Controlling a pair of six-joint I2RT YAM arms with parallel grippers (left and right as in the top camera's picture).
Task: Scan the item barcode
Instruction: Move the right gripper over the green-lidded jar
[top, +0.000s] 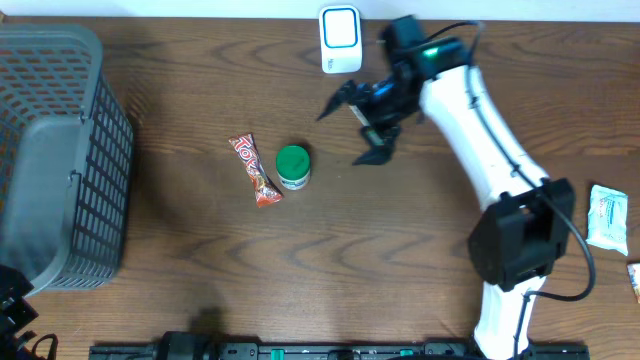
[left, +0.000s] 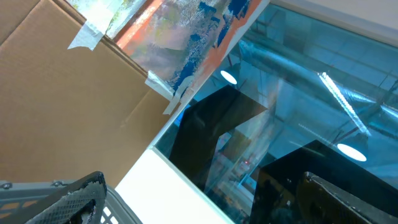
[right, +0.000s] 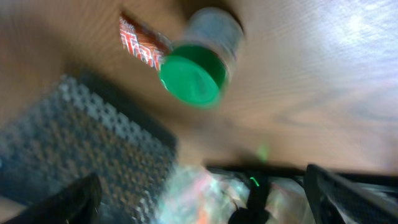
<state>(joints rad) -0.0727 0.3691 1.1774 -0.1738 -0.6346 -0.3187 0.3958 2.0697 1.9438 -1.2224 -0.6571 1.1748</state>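
A green-lidded jar (top: 292, 166) stands mid-table, and a red snack bar wrapper (top: 255, 170) lies flat just to its left. A white barcode scanner (top: 340, 40) stands at the far edge. My right gripper (top: 352, 128) hovers open and holds nothing, between the scanner and the jar, just right of the jar. In the right wrist view the jar (right: 198, 65) and wrapper (right: 142, 45) sit blurred ahead of the open gripper (right: 205, 205). In the left wrist view my left gripper (left: 211, 205) is open and empty, pointing up at cardboard and glass.
A big grey mesh basket (top: 60, 160) fills the left side; its rim (left: 112, 214) shows beside the left finger. A white packet (top: 607, 215) lies at the right edge. The right arm's white link (top: 480, 130) crosses the right half of the table.
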